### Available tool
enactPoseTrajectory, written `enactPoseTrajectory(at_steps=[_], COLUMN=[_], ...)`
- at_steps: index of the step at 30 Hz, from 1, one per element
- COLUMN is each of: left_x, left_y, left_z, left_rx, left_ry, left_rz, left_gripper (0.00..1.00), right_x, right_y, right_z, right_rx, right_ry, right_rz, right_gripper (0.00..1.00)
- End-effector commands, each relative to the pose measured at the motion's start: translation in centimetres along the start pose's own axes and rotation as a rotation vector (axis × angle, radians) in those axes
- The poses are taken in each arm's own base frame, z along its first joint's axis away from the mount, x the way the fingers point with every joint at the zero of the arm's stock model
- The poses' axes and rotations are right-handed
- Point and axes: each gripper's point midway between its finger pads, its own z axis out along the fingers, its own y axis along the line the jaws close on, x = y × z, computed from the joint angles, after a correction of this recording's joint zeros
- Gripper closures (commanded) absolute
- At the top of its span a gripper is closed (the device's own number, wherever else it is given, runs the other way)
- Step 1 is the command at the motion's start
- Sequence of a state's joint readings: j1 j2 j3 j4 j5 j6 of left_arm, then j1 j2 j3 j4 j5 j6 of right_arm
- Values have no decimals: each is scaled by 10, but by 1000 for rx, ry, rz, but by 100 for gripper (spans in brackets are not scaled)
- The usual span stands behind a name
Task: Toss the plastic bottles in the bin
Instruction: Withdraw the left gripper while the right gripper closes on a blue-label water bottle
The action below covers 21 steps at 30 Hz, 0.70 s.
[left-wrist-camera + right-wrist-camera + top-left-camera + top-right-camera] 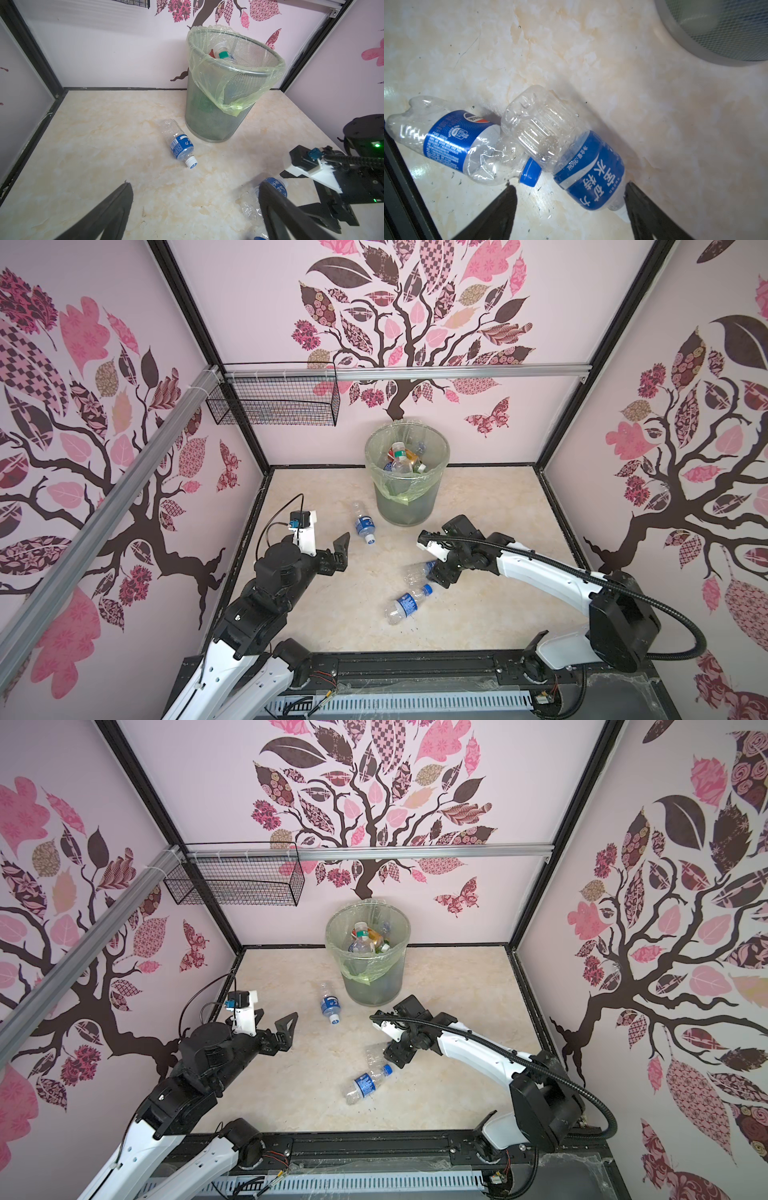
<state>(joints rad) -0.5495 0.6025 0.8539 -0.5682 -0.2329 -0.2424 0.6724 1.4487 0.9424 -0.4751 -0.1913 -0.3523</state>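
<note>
The bin (403,506) (370,990), grey mesh with a pale green bag, stands at the back and holds several plastic bottles (400,456). A clear blue-labelled bottle (364,524) (179,143) lies left of the bin. My left gripper (195,185) (328,539) hangs open over bare floor, short of that bottle. Two more bottles lie in the middle: a blue-labelled one (571,155) (417,572) and a crushed one (452,141) (405,605) touching it. My right gripper (570,186) (436,572) is open, its jaws still above the blue-labelled bottle, one finger over its cap end.
A black wire basket (274,400) hangs from the rail on the back wall at left. Patterned walls close in the marble-look floor (498,506) on three sides. A black frame bar (415,664) runs along the front edge.
</note>
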Motion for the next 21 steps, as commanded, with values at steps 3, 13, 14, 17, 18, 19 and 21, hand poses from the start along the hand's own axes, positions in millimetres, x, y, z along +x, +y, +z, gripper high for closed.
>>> enactPoseTrajectory(at_steps=[3,13,14,17,18,19,21], left_x=[4,4,4,5,6,6,7], left_y=[-3,-4,-4,-5,-6,-7,-7], left_z=[5,4,4,6,7,7,8], left_rx=[19,28,29,32,34,37,38], left_ry=[1,-1,-2,6,9,12,15], left_rz=[-12,-11,-11,-10,-11,-10,-8], left_gripper=[2,2,2,2,2,2,2], right_x=[3,-10,-9,-8,-7,-8,-8], right_y=[10,6,4,-1,-2,-5,-8], right_z=[14,39,41,44,45,46,47], right_rx=[-46,-46,-35,-11,-2,11,31], right_ry=[36,-27,-27,-26,-26,-29,-33], right_rz=[-24,-18,-17,-15,-12,-9,-4], right_gripper=[16,18,18,18,17,17,17])
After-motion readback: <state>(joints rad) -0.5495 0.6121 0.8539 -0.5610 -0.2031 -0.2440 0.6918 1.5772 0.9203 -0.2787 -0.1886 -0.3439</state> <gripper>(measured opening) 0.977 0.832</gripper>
